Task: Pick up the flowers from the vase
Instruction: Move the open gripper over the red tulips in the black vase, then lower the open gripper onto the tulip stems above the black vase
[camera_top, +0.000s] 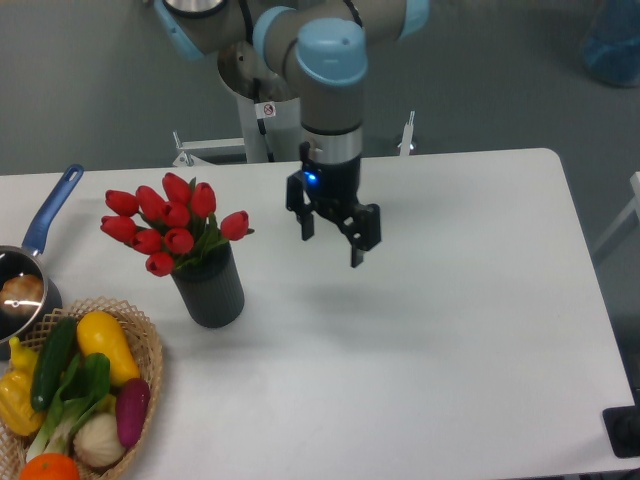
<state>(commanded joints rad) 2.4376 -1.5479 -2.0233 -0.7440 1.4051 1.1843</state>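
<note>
The vase (211, 291) stands on the surface (430, 350) toward its left side, with the flowers (172, 223) standing in its mouth and spreading above it. Left of the vase and nearer the front edge sits the wicker basket (148, 352) holding vegetables (75, 385), and left of the vase at the surface's edge is the saucepan (22, 286), just behind the basket. The gripper (332, 243) hangs above the surface to the right of the vase and a little behind it, apart from the flowers, its fingers (356, 252) pointing down.
</note>
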